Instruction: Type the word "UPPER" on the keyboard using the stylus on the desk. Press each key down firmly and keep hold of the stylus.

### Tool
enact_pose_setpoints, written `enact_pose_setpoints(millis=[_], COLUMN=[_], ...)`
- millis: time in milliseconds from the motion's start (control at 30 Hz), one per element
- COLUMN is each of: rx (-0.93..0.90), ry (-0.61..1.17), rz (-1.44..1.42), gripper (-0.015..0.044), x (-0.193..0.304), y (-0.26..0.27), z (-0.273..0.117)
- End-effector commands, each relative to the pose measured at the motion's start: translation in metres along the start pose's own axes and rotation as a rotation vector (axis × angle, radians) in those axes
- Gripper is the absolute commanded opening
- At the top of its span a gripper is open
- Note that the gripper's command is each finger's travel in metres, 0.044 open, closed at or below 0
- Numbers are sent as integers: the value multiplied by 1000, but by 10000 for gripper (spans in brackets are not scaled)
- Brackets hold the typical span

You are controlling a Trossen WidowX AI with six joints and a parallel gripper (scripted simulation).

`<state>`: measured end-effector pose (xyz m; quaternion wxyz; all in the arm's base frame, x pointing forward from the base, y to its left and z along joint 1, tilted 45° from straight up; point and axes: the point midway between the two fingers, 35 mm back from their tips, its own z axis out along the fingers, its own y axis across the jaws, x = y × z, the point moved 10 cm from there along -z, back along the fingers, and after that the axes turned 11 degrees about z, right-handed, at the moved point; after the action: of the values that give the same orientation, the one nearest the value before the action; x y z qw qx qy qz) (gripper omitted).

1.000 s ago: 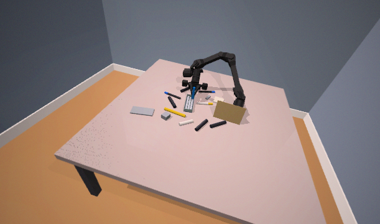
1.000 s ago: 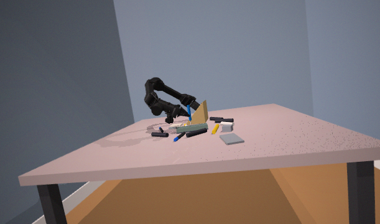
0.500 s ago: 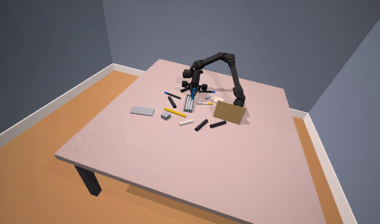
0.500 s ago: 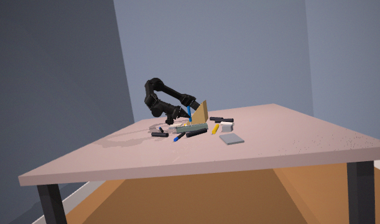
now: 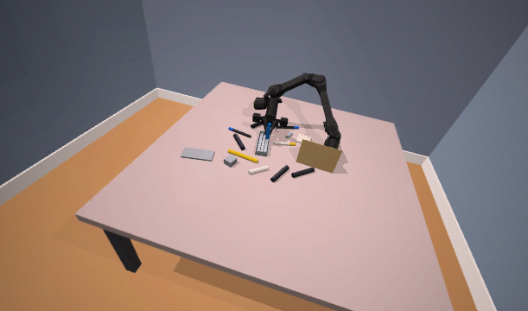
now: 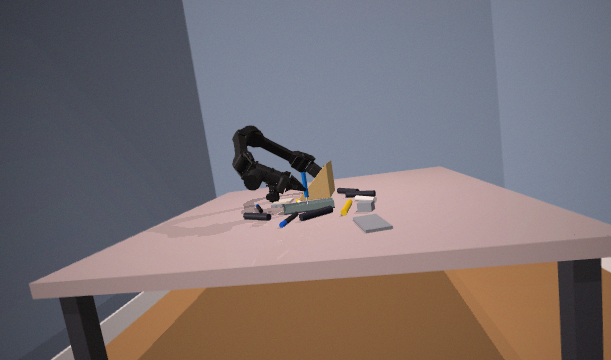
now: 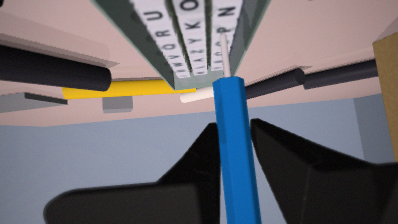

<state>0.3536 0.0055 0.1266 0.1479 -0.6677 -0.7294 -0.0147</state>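
My gripper (image 5: 269, 128) (image 6: 305, 189) (image 7: 233, 128) is shut on the blue stylus (image 5: 268, 132) (image 6: 304, 179) (image 7: 235, 160) and holds it close to upright over the keyboard. The green-grey keyboard (image 5: 262, 152) (image 6: 312, 206) (image 7: 131, 30) has three columns of white letter keys in the wrist view. The stylus's thin pale tip (image 7: 225, 55) points at the P key, just below the N key in that view. Whether the tip touches the key or presses it down cannot be told. Several letters at the far end are too small to read.
A tan panel (image 5: 319, 156) (image 6: 323, 184) stands by the arm's base. A yellow bar (image 5: 243, 155) (image 6: 346, 207) (image 7: 125, 89) and a black cylinder (image 5: 238, 142) (image 6: 316, 213) (image 7: 55, 70) lie near the keyboard. A grey slab (image 5: 197, 154) (image 6: 372, 223) and several pens lie around.
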Motion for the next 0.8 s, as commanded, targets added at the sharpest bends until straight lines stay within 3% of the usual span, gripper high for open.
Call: enact_pose_setpoints(millis=[0,767], rx=[1,0], ry=[-4,-4], rz=[-5,-5], gripper=[81,81], x=[-2,12], y=[0,-2], z=[1,-7])
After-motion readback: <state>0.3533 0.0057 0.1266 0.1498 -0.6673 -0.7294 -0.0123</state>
